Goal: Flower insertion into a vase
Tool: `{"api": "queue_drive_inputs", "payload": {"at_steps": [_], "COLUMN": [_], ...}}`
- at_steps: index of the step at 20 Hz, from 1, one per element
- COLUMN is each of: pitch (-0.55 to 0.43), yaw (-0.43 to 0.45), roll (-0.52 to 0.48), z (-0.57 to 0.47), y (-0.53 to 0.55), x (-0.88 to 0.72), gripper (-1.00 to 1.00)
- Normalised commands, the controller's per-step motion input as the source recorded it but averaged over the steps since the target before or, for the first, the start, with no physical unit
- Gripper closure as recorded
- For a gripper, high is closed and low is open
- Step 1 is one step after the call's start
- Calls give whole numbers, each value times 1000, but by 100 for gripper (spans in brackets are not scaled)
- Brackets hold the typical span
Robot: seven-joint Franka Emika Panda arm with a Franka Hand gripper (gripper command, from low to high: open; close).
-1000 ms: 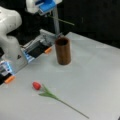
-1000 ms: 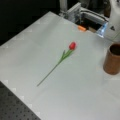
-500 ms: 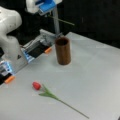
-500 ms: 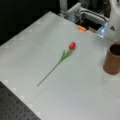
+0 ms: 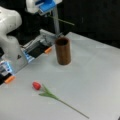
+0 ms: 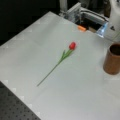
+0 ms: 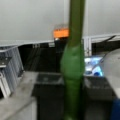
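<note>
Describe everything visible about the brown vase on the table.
The plain dark-brown cylindrical vase, wood-like in look, stands upright on the pale grey table with its round mouth open and nothing seen inside. In a front view it sits at the right edge. Nothing touches it. The red tulip with a green stem lies flat on the table apart from it. The blue gripper is above it, holding a thin green stem.
</note>
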Motion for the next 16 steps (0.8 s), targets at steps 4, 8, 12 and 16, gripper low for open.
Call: {"api": "queue_drive_inputs", "payload": {"at_steps": [4,8,12,16], "pitch": [-83,472,653,460], "yaw": [-103,21,66,49], "roll": [83,101,126,100], "z": [-114,-127,9,136], "y": [85,86,86,89], "x": [-255,-255,-2,239], "gripper": [100,100,100,100]}}
